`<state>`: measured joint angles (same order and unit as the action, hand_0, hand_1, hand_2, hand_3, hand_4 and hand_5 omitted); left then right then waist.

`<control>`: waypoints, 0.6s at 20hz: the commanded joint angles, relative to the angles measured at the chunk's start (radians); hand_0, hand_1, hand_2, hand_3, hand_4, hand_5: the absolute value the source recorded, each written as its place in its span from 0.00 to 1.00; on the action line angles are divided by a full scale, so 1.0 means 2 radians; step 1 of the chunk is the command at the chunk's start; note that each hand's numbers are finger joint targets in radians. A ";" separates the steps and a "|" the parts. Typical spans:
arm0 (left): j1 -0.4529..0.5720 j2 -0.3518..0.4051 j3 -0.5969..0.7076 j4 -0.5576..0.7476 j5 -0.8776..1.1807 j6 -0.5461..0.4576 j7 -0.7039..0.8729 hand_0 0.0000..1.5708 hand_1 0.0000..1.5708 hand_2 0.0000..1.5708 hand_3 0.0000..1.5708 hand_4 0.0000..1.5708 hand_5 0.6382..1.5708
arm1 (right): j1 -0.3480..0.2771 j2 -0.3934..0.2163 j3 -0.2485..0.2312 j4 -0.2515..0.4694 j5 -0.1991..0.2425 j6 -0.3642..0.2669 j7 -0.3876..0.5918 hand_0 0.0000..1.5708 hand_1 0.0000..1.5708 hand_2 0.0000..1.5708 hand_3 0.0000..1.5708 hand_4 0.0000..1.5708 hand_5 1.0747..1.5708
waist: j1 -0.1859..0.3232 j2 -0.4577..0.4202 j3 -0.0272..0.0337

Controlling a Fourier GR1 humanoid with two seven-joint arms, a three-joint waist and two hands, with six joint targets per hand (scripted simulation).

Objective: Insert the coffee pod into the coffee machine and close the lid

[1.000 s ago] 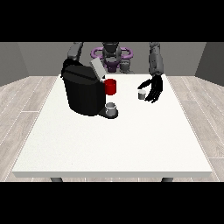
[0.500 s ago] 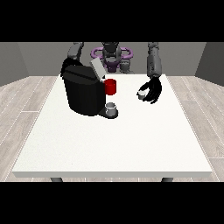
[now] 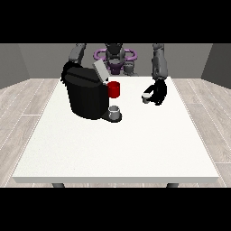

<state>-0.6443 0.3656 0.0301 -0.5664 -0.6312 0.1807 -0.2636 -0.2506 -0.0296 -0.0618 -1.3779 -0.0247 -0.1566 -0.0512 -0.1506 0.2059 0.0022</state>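
Nearest the camera is bare white table, nothing on it to get in my way. Next back, a small grey cup sits on the drip tray of the black coffee machine, directly under a red part at the brew head; the machine's lid stands tilted up, so the pod slot looks open, though I can't see into it. Level with that, well apart from the machine, my hand at the view's right has its fingers curled round the coffee pod, which still stands on the table; I can't tell how deep it sits in the grip. Risks, my read: the pod shows mostly at the fingertip side, so it could tilt or slip as I carry it across. If it arrives tilted it may catch on the slot edge instead of seating. My approach passes close to the raised lid; clipping it could knock it shut before the pod is in. Coming in low could hit the red part or the cup. Farthest back, my hand at the view's left is mostly hidden behind the machine; fingers can't be judged. If it pushes the machine, the slot shifts under me.
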 commanded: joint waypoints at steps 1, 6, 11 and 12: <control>-0.026 0.016 0.004 0.000 0.003 -0.041 -0.012 0.91 0.91 0.93 0.91 0.36 1.00 | 0.001 0.004 0.001 0.019 0.001 -0.003 0.001 0.00 0.00 0.00 0.00 0.29 1.00 | 0.005 -0.007 -0.0012; -0.059 0.034 0.015 -0.011 0.021 -0.092 -0.032 0.88 0.88 0.90 0.86 0.37 1.00 | 0.001 -0.002 0.014 0.011 0.007 -0.005 0.011 0.00 0.00 0.00 0.00 0.30 1.00 | -0.005 -0.024 -0.0013; -0.081 -0.003 -0.008 -0.046 0.004 -0.102 0.016 0.80 0.80 0.84 0.83 0.34 1.00 | 0.007 -0.011 -0.008 0.058 -0.016 0.023 -0.023 0.00 0.00 0.00 0.00 0.30 1.00 | 0.005 -0.055 -0.0009; -0.092 0.002 -0.009 -0.045 0.005 -0.120 0.011 0.80 0.80 0.85 0.82 0.35 1.00 | -0.006 0.001 0.002 0.053 -0.005 0.004 -0.013 0.00 0.00 0.00 0.00 0.31 1.00 | 0.006 -0.053 -0.0010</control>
<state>-0.7808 0.3750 0.0235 -0.6340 -0.6162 -0.0035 -0.2652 -0.2425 -0.0374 -0.0589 -1.2868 -0.0358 -0.1389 -0.0828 -0.1384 0.1258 0.0004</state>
